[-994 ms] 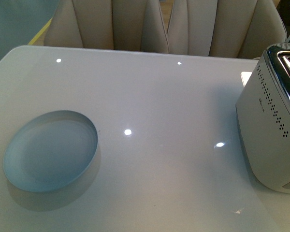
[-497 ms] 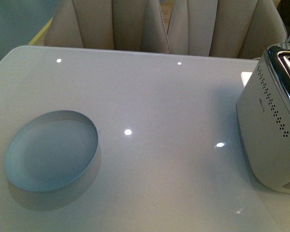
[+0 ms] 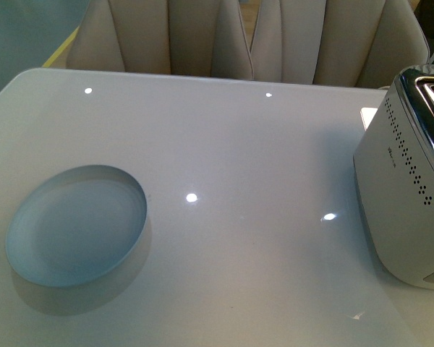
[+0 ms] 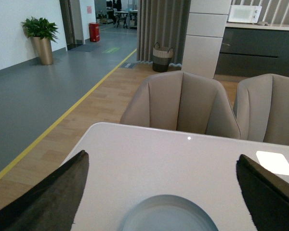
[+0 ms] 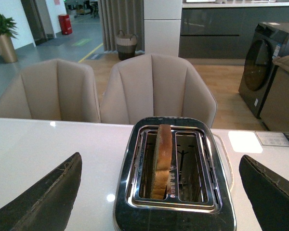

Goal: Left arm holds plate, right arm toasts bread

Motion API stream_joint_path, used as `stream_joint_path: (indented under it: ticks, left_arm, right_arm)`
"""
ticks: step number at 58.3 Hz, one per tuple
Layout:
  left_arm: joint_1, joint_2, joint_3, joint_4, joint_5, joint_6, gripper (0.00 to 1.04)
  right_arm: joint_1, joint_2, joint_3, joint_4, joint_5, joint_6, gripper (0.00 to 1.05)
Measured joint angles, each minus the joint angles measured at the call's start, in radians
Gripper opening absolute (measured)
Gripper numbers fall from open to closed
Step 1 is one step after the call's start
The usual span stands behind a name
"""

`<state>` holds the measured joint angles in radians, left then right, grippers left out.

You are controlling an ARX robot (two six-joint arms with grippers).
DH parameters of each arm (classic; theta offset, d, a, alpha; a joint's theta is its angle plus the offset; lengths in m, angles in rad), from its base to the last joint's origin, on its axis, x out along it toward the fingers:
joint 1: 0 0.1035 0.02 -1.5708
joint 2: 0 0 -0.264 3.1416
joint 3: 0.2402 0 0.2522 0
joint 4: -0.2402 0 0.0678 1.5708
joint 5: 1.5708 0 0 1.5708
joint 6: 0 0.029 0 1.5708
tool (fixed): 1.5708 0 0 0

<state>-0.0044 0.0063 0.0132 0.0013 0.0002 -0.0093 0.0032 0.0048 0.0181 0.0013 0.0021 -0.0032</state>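
The pale blue plate (image 3: pixel 76 225) lies flat on the white table (image 3: pixel 239 166) at the front left; neither arm shows in the front view. In the left wrist view the plate (image 4: pixel 168 214) sits low between the spread black fingers (image 4: pixel 53 199) of my left gripper (image 4: pixel 164 192), which is open and holds nothing. The bread (image 5: pixel 161 161) stands on edge in one slot of the toaster (image 5: pixel 176 171), its top poking above the slot. My right gripper (image 5: pixel 159 192) is open, hanging over the toaster and clear of the bread. At the right edge of the front view the toaster (image 3: pixel 409 188) shows partly.
Two beige chairs (image 3: pixel 246 40) stand behind the table's far edge. A white square reflection of a ceiling light lies on the table near the toaster. The toaster's second slot (image 5: pixel 190 166) is empty.
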Motion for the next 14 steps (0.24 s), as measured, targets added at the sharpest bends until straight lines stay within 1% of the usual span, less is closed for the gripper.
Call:
stream_joint_path:
  ticks: [3,14]
  left_arm:
    - [0.000,0.000,0.000,0.000,0.000,0.000,0.97]
    - [0.000,0.000,0.000,0.000,0.000,0.000,0.98]
  right_arm:
    - [0.000,0.000,0.000,0.000,0.000,0.000,0.96]
    - [0.000,0.000,0.000,0.000,0.000,0.000,0.96]
